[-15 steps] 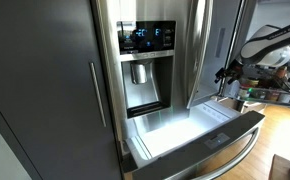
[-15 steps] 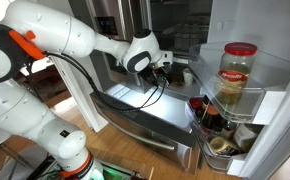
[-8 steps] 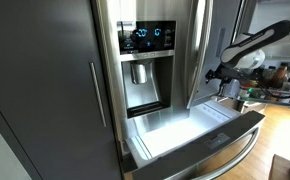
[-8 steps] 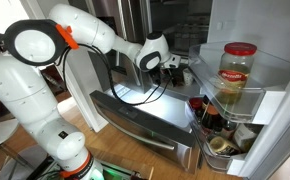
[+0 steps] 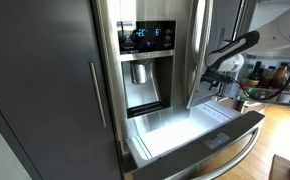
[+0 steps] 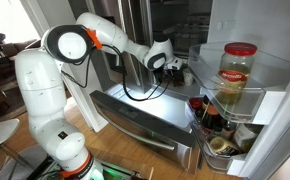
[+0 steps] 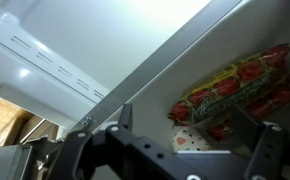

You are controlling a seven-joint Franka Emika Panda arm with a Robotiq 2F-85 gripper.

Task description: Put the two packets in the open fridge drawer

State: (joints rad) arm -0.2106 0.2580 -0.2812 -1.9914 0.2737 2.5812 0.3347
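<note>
currently the fridge drawer (image 5: 225, 136) sits pulled out toward the near side, long axis left-right. gripper (image 7: 175, 147) spread wide, gripping nothing, a red-yellow packet (image 7: 235, 88) just beyond.

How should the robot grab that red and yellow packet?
Probably by its near edge, coming from the gripper's side. In the wrist view the red and yellow packet seems to lie flat and long, one edge towards the open gripper, so the fingers could close across its thin side. A small pale cup just in front may get in the way.
</note>
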